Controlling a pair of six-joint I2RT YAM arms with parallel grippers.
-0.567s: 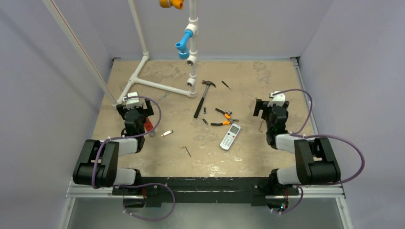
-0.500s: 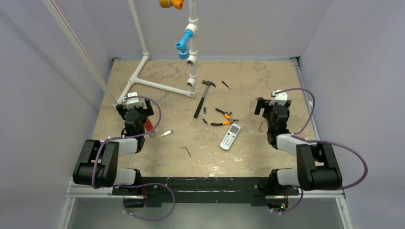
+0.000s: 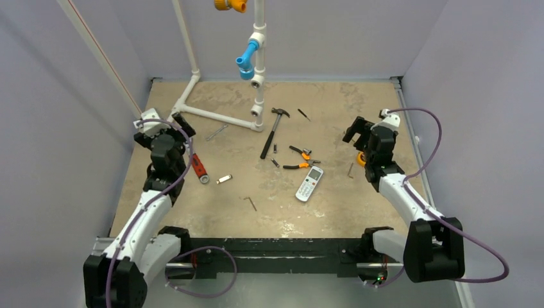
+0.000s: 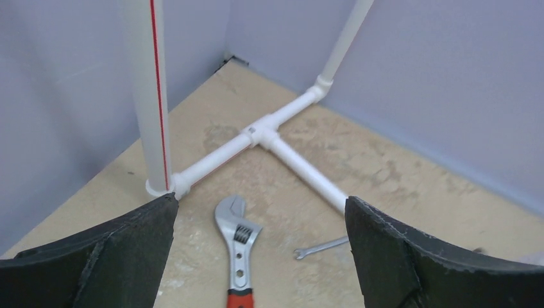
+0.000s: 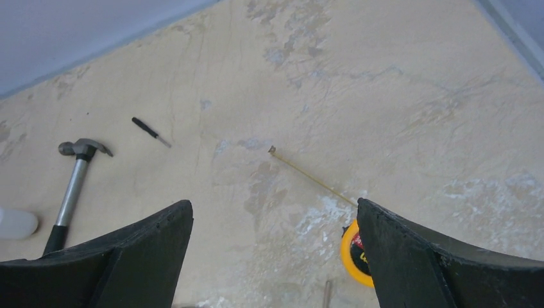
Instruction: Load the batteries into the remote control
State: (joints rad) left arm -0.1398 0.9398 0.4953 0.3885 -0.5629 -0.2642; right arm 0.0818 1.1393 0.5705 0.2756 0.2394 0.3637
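Hammer [image 3: 272,133], pliers [image 3: 295,166], adj. wrench [image 4: 236,240], tape meas. [image 5: 354,253].

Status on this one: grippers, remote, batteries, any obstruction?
Left gripper open, empty, near the pipes. Right gripper open, empty, far right. Remote control and batteries lie mid-table, untouched. Pliers crowd the batteries.

The table [image 3: 333,102] bore a wrench [image 4: 236,239] before the left gripper [image 4: 260,202], a tape measure [image 5: 353,255] by the right gripper [image 5: 274,204], and a hammer [image 3: 272,135] and remote [image 3: 309,183] between them.
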